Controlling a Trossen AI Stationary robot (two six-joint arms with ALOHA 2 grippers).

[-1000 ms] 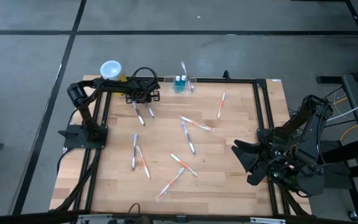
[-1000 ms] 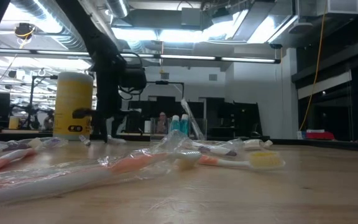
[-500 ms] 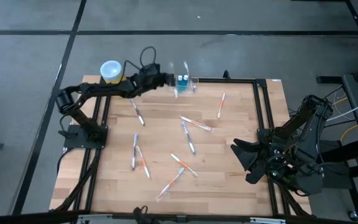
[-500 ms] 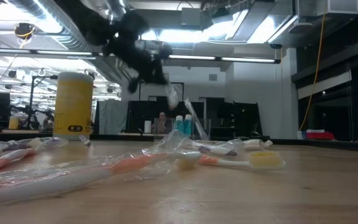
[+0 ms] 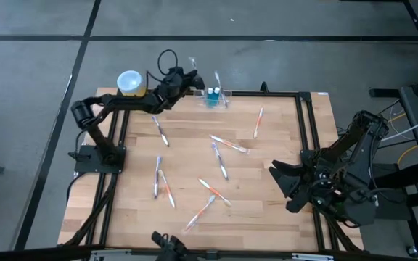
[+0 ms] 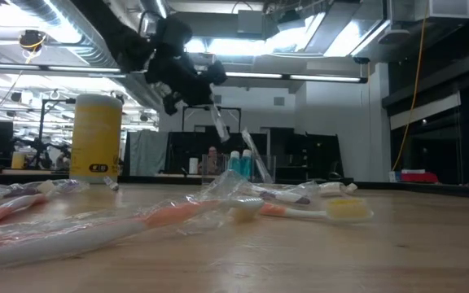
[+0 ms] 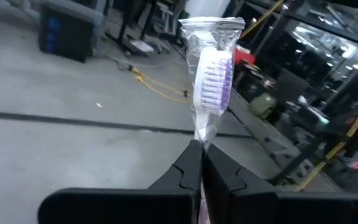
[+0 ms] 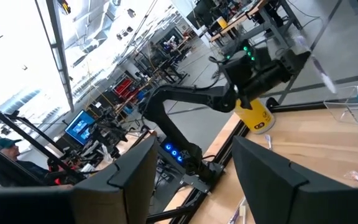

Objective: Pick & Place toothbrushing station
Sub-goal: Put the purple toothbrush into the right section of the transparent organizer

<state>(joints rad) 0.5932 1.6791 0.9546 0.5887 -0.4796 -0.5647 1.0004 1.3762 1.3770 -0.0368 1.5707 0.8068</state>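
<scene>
My left gripper (image 5: 183, 75) hangs above the table's far edge, a little left of its middle, shut on a wrapped toothbrush with purple bristles (image 7: 214, 73). Just to its right the toothbrushing station (image 5: 217, 97), a clear low holder with blue items and one upright brush inside, stands on the far edge; it also shows in the low view (image 6: 239, 166). Several more wrapped toothbrushes (image 5: 228, 144) lie flat on the wooden table. My right gripper (image 5: 284, 185) waits open, raised at the table's right side, with nothing between its fingers (image 8: 261, 169). My left gripper pinches the toothbrush's clear wrapper just below the brush head (image 7: 199, 138) between its two fingertips. The fingers lie roughly level, pointing toward the right, across the brush. The head sticks up above the fingertips, and the brush is lifted clear of the table (image 6: 216, 122). The handle shows below the fingers.
A yellow canister with a white top (image 5: 129, 82) stands at the far left corner, just beyond my left arm. A black frame (image 5: 305, 123) runs along the table's edges. Loose brushes lie across the table's middle and near side (image 5: 199, 212).
My left gripper has risen from the table at the far left and tipped from pointing down to nearly level, swinging toward the clear holder. It carries one wrapped toothbrush up with it, lifted clear; a second brush stays where it lay.
</scene>
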